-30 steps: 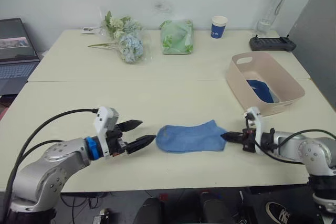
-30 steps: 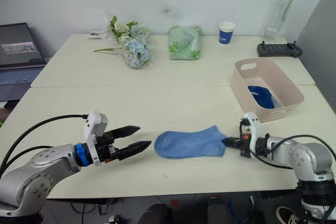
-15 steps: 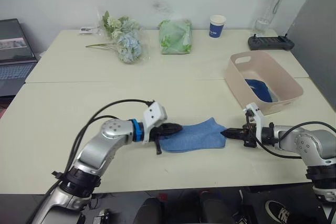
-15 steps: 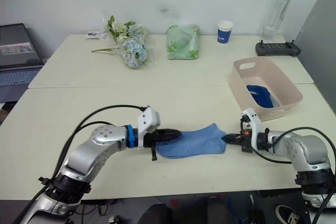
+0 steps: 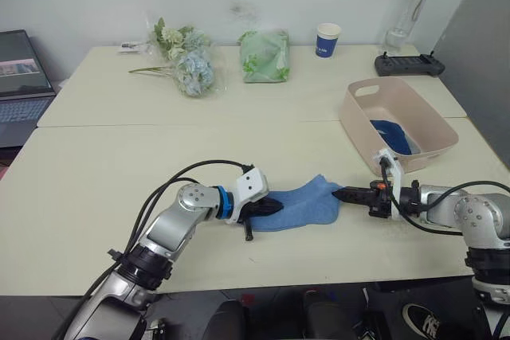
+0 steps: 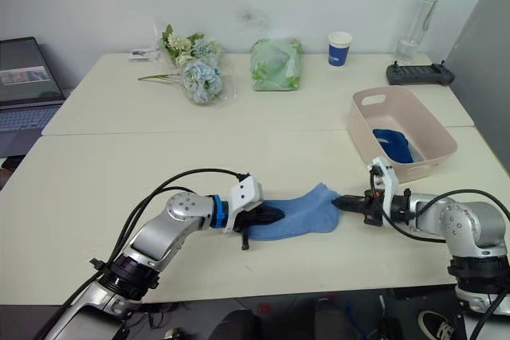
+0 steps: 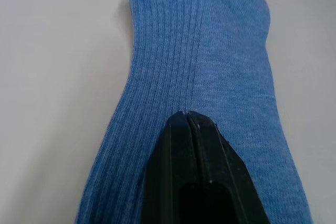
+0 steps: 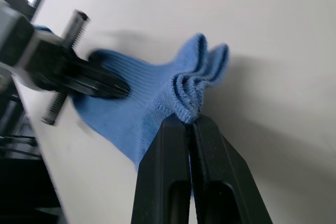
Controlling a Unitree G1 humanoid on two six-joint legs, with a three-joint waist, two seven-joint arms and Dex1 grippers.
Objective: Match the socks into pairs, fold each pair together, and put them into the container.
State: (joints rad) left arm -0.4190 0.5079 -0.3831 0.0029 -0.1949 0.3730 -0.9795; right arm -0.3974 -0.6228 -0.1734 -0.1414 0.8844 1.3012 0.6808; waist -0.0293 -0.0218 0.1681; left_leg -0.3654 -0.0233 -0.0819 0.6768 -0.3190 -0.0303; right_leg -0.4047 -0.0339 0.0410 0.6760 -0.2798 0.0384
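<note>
Light blue socks (image 5: 303,205) lie stacked near the table's front edge; their layered cuffs (image 8: 202,77) bunch at one end. My left gripper (image 5: 271,206) is shut on the socks' left end, its fingertips (image 7: 188,115) resting on top of the ribbed fabric (image 7: 210,51). On the cuff end my right gripper (image 5: 339,193) is shut, with the fabric gathered at its tip (image 8: 189,121). The pale pink container (image 5: 352,121) stands at the back right of the socks, and a dark blue sock (image 5: 392,134) lies inside it.
Along the far table stand a bunch of flowers (image 5: 187,57), a green bag (image 5: 265,57), a blue paper cup (image 5: 327,39), a clear bottle (image 5: 406,9) and a black controller (image 5: 406,65). A laptop (image 5: 20,69) sits at the far left.
My left arm swung right to the socks' left end and its gripper went from open to shut on them. The right gripper stayed shut on the cuffs.
</note>
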